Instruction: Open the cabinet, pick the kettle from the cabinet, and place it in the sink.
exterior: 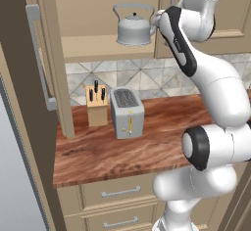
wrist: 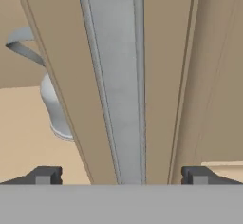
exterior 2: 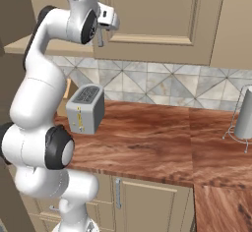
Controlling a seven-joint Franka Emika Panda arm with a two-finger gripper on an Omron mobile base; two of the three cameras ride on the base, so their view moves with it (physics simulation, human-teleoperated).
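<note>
The cabinet's left door [exterior: 34, 68] is swung wide open toward me, while its right door [exterior: 211, 10] is closed. The silver-grey kettle [exterior: 133, 27] stands upright on the open cabinet shelf. My gripper [exterior: 159, 19] hovers just right of the kettle, at the inner edge of the right door. In the hand view the gripper [wrist: 121, 175] is open, its two tips wide apart on either side of the right door's silver bar handle [wrist: 116, 76]. A sliver of the kettle [wrist: 52, 109] shows left of the door edge. The sink is out of view.
A boxy silver toaster [exterior: 127, 112] and a wooden knife block [exterior: 96, 105] stand on the wood counter [exterior: 162, 147] below the cabinet. Beige drawers [exterior: 120, 192] sit under the counter. A grey cylinder on a wire stand [exterior 2: 244, 113] stands at the far right.
</note>
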